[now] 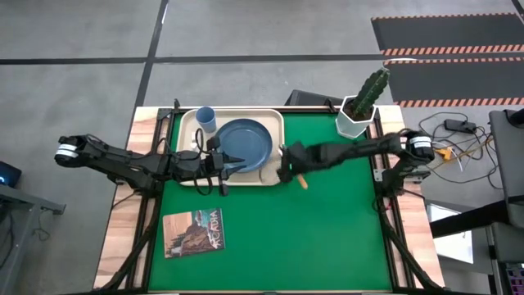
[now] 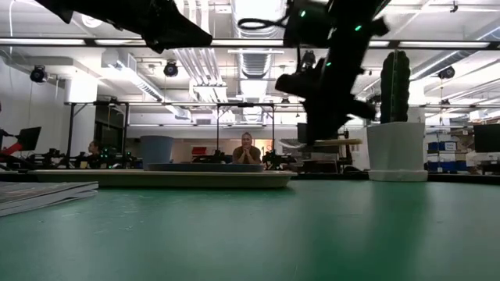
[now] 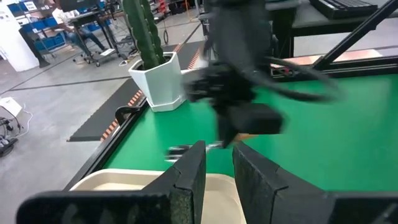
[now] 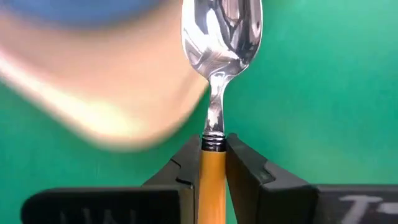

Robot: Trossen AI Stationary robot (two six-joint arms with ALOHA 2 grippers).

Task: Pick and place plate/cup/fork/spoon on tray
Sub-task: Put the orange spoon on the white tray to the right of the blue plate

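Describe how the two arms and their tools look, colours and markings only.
Both arms are dark, jointed and slim, each with a pale silver-white collar near its outer end and black cables alongside. The left tool has two blocky black fingers with textured pads. The right tool has matching black fingers, with white lettering on its body and small green lights.

The round dinner plate (image 1: 246, 144) was dark blue and the small cylindrical cup (image 1: 205, 119) a lighter blue, both on a cream plastic tray (image 1: 187, 123). The slim spoon (image 4: 219, 56) had a shiny silver bowl and an orange handle. The table mat (image 1: 327, 229) was bright green, edged by pale wood. A green cactus (image 1: 372, 88) stood in a white hexagonal pot (image 1: 354, 121). A small booklet (image 1: 193, 232) carried a brownish picture cover. Both arms were dark.
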